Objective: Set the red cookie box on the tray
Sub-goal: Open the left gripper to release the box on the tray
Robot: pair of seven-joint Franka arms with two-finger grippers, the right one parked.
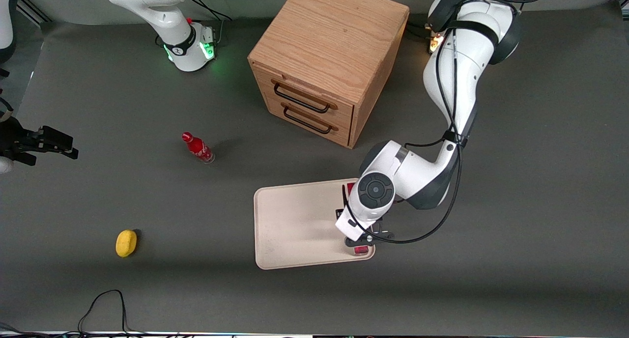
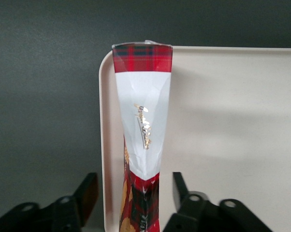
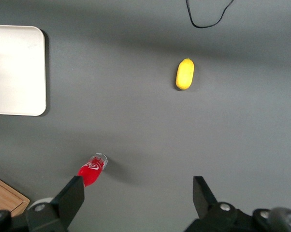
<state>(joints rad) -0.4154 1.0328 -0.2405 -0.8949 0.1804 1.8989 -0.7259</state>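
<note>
The red cookie box (image 2: 142,145) was a long, narrow carton with a tartan band at its end, a glossy white panel bearing gold script, and dark red printed card nearer the tool (image 2: 134,195). It lay on the tray (image 2: 232,121), a flat, pale beige rectangle with rounded corners and a low rim, close along the tray's edge toward the working arm's end of the desk (image 1: 516,239). The tool hung directly over the box with its two black fingers (image 2: 87,191) spread, one on each side of the carton and apart from it, so it held nothing. In the front view the arm's wrist covered most of the box; only small red parts (image 1: 360,250) showed under the tool (image 1: 366,237). The tray contained only the box. The desk was covered with a matte dark grey sheet. Farther from the front camera than the tool stood a grained wooden cabinet (image 1: 327,58) with two drawers and dark handles.
</note>
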